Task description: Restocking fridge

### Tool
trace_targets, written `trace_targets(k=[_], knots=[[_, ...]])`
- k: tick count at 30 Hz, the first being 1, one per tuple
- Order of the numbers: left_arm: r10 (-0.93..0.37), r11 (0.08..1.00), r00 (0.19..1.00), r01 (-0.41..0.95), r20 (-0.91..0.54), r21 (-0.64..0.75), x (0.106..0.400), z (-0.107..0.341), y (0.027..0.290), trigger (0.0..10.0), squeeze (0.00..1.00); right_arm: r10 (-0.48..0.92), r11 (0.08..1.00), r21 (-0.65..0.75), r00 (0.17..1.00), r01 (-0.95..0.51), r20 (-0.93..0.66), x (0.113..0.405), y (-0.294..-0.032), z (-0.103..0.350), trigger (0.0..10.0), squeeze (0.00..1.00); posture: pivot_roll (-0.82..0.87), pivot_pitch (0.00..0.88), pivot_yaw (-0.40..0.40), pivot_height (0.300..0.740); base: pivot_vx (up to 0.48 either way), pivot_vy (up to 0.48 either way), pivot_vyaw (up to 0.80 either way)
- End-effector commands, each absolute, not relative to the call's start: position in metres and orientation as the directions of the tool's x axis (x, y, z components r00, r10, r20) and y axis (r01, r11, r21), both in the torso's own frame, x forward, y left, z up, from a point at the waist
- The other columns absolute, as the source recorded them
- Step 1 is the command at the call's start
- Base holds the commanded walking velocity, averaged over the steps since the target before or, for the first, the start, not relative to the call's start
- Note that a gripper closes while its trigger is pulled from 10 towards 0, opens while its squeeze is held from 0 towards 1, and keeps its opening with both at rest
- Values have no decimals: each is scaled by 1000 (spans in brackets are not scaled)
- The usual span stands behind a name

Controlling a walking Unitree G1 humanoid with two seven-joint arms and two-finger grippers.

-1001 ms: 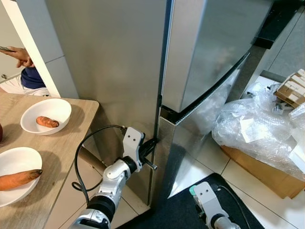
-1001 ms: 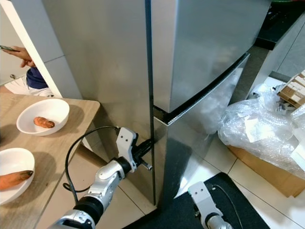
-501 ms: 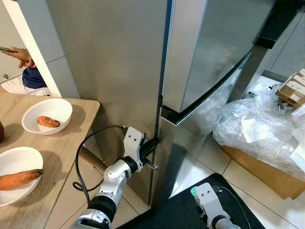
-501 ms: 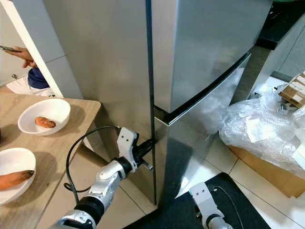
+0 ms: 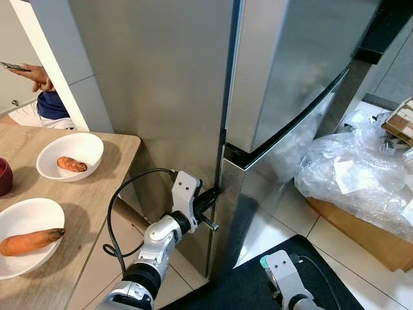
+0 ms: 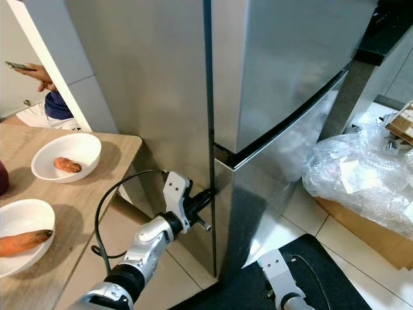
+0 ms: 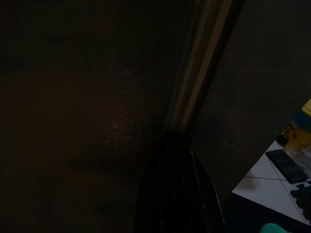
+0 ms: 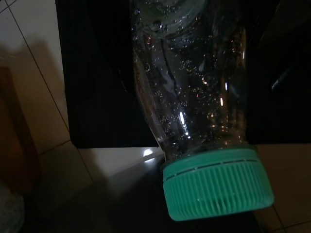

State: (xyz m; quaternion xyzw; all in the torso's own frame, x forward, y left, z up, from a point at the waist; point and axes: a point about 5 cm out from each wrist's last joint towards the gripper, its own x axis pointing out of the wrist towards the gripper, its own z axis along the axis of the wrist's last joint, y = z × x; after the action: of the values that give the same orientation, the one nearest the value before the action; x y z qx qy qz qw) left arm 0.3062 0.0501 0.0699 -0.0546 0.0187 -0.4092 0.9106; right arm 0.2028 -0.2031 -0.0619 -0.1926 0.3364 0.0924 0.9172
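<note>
Now the left hand [image 5: 210, 197], fingers together, presses the fridge [image 5: 277, 77] door edge; right hand [image 8: 194, 29] grips a bottle [image 8: 194, 97].

The fridge [image 5: 193, 84] stands shut, and the left gripper [image 5: 210, 194] sits at the narrow seam by its lower door [image 5: 258, 194], with no wider gap there. On the left, the wooden table [image 5: 90, 194] with two white bowls [image 5: 71, 155] comes close to the fridge side. On the right, a plastic-wrapped bundle [image 5: 355, 181] on a box narrows the tiled floor [image 5: 284, 213].

wooden table [image 5: 77, 213] bearing two bowls [image 5: 70, 155]
</note>
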Motion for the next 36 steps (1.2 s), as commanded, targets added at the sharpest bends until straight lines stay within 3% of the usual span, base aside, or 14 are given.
trace_targets(k=[1,36], knots=[[-865,499,502,859,-8,-116,289,68,12,10000,0,30,914,-289,760,-284,-649,201,-206,-62,10000,0,-122,110,20,740,0,0,0],[-931,358,365,921,18,-151,273,71,-17,10000,0,7,922,-288,757,-257,-654,197,-213,-63,10000,0,-130,111,20,740,0,0,0]])
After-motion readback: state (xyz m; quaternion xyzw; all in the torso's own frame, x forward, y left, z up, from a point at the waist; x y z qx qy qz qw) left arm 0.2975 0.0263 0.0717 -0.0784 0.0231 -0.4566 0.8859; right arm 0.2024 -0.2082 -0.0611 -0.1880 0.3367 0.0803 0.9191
